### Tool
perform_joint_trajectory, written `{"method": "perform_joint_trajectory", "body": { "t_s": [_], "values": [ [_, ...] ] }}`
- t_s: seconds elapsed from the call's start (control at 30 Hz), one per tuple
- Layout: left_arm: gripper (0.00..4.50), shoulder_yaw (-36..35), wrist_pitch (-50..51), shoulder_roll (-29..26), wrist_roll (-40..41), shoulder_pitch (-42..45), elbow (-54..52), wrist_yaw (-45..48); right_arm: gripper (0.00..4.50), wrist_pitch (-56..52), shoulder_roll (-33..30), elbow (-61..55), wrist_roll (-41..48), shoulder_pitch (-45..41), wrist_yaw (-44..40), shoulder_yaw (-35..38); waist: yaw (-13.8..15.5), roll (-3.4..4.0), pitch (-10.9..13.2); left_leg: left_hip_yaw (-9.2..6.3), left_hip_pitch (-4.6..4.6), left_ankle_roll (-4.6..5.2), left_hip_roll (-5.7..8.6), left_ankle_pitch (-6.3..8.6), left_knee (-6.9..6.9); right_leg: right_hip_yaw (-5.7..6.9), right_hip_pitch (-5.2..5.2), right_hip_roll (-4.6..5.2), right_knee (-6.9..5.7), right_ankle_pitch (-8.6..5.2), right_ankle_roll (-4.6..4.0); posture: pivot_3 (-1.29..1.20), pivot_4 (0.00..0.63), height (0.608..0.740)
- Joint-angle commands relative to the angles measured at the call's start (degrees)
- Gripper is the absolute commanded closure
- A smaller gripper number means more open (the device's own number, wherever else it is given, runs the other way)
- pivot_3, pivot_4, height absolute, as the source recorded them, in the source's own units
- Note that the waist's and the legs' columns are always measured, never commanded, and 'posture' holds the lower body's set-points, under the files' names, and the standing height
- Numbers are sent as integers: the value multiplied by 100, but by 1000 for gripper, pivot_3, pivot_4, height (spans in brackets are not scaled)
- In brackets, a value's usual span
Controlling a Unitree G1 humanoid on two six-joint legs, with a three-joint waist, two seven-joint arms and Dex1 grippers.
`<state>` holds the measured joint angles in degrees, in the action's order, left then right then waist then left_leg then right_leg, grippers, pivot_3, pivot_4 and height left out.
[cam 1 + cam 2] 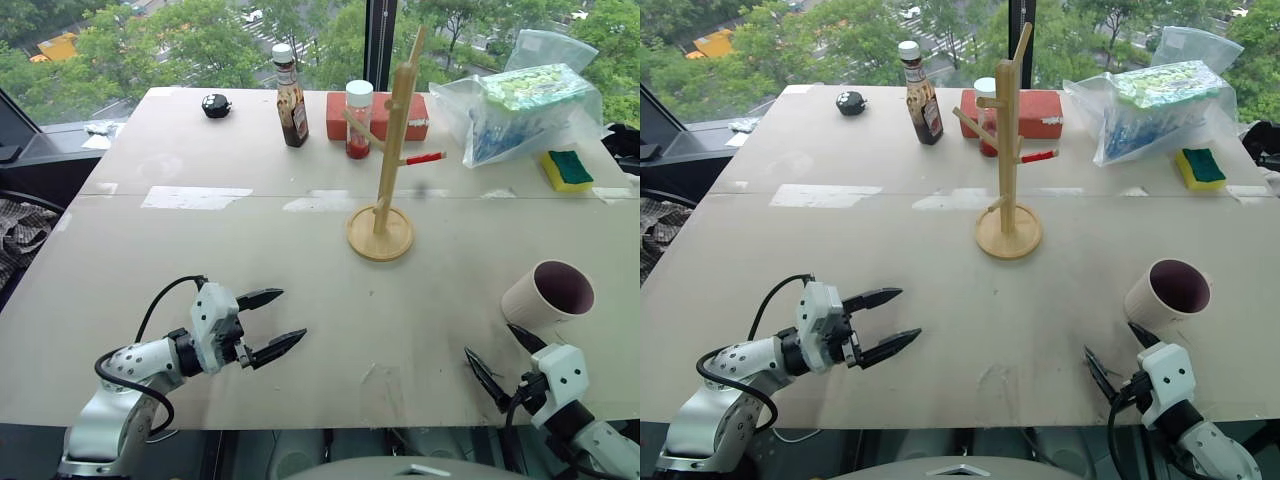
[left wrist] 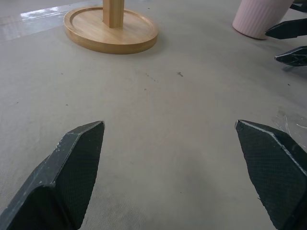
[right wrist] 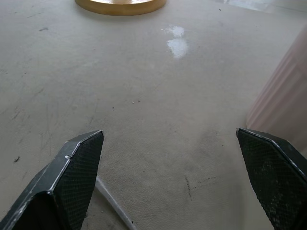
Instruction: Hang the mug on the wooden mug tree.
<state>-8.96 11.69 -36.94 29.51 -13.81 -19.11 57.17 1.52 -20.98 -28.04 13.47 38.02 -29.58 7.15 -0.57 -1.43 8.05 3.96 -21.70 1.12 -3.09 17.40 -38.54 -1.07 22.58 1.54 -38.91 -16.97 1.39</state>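
Note:
The cream mug with a dark maroon inside stands upright near the table's right front. No handle shows on it. The wooden mug tree rises from its round base mid-table, with one red-tipped peg pointing right. My right gripper is open just in front of the mug and slightly to its left, with nothing between its fingers. In the right wrist view the mug's wall stands close beside one finger. My left gripper is open and empty over the left front of the table, pointing toward the tree base.
Along the far edge stand a brown sauce bottle, a white-lidded jar, a red box and a small black object. A plastic bag and a yellow-green sponge lie at the back right.

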Motion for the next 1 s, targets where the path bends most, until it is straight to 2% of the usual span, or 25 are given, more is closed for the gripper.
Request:
{"method": "perform_joint_trajectory", "body": {
  "t_s": [0.03,0.2,0.33,0.47,0.63,0.8,0.9,1.0],
  "values": [
    [0,-90,27,-17,201,123,-159,29,17,225,-99,-87,-34,-8,-156,-52,0,0,0,0,0,0,0,0,0,0,0,0,0,0,0,0,150,740],
    [0,2,59,43,510,330,-234,307,17,366,-237,-148,-180,-142,-322,-278,0,0,-7,-1,1,0,0,0,-2,2,0,-2,-2,0,0,0,150,740],
    [0,19,46,-50,727,319,-367,687,17,405,-287,-58,52,154,-447,-40,4,5,-9,-1,-3,-7,1,-4,0,1,1,-5,3,-1,0,0,150,740],
    [0,21,88,-218,859,262,-472,1031,17,668,-422,281,416,628,-795,567,9,3,-11,0,-2,-5,0,-3,0,0,-1,-3,4,-1,0,0,150,740],
    [0,-22,81,-272,903,328,-362,1174,17,816,-594,988,1136,1195,-1263,1794,17,13,-19,2,7,6,2,3,0,-3,-10,-7,4,-2,-1,0,150,740],
    [0,89,122,-258,932,436,-280,1361,17,648,-908,1901,1513,740,-1270,2751,-27,12,-20,13,18,10,0,6,1,-24,-17,-37,6,-1,-1,0,150,740],
    [0,135,175,-274,975,594,-224,1500,17,445,-1163,2186,1619,191,-1264,2941,-28,14,-20,21,36,10,-2,6,1,-40,-27,-46,4,-1,-2,0,150,740],
    [0,115,228,-264,1065,727,-233,1550,17,326,-1331,2380,1564,-233,-1342,2898,-10,18,-20,24,97,11,-2,6,15,-44,-80,-49,8,-3,-3,0,150,740]
  ]
}}
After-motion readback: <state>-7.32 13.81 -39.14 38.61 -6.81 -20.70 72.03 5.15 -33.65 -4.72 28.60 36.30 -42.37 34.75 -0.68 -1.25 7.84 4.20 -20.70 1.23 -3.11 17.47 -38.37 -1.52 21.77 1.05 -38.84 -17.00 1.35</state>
